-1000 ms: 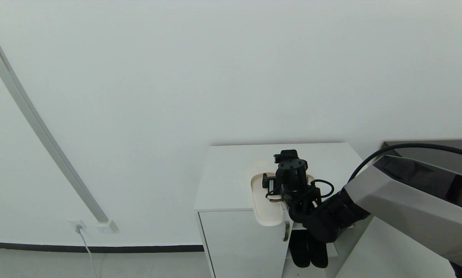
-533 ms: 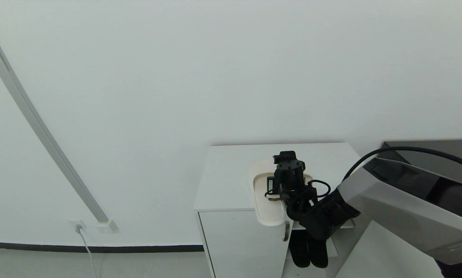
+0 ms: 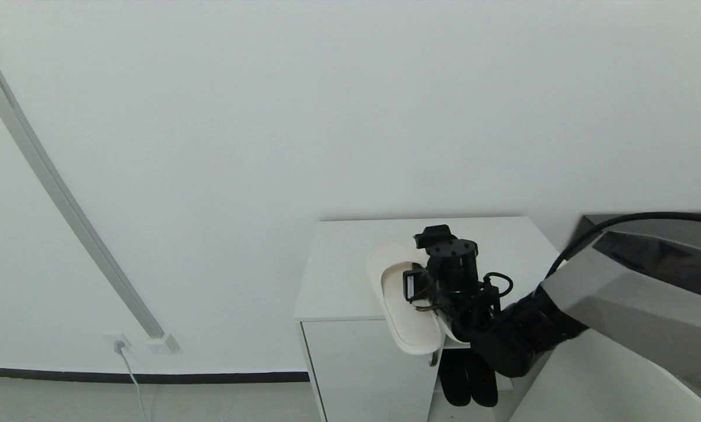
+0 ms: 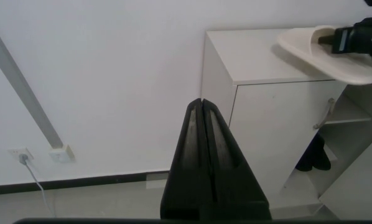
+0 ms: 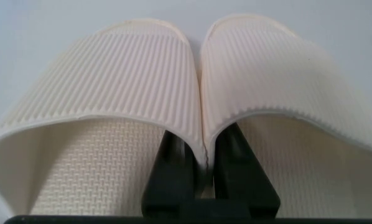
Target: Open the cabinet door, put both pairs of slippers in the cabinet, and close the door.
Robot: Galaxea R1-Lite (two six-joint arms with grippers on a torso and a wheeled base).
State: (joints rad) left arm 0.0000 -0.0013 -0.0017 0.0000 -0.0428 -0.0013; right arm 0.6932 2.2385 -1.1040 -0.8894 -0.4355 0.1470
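The right gripper (image 5: 202, 163) is clamping both cream slippers (image 3: 405, 313) by their inner edges at the cabinet (image 3: 339, 275) top's front edge. The left gripper (image 4: 203, 134) is hanging closed, empty.

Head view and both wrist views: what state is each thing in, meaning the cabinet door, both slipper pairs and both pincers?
cabinet door: open.
black slippers: side by side inside the cabinet.
cream slippers: gripped together, jutting past the cabinet's front edge, not yet inside.
right pincer: shut on the cream slippers.
left pincer: shut, empty, clear of the cabinet.
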